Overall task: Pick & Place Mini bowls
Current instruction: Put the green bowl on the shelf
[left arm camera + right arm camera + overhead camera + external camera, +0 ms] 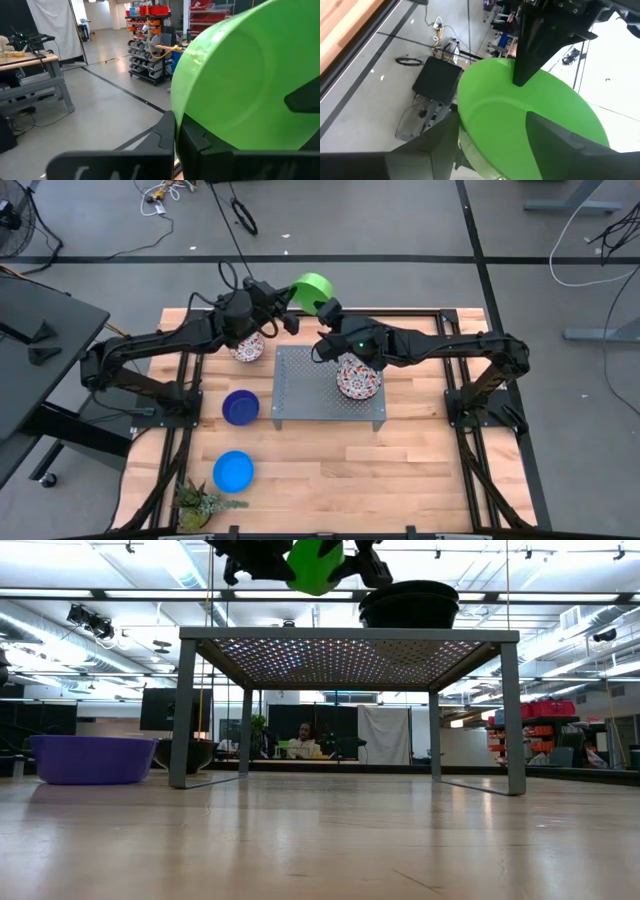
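While my left gripper (pixel 292 298) is clamped shut on the rim of the green bowl (pixel 312 288), held tilted in the air past the table's far edge, my right gripper (pixel 328 310) sits open around the opposite rim, probably mid-handover. Patterned bowl (pixel 358 375) already sits on the tray (pixel 300 395).

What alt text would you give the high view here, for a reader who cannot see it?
Above the table's far edge, the left pincer is shut on a green bowl, with the right pincer open beside it. A patterned bowl sits on the grey tray; another patterned bowl, a dark blue bowl and a bright blue bowl lie on the table.
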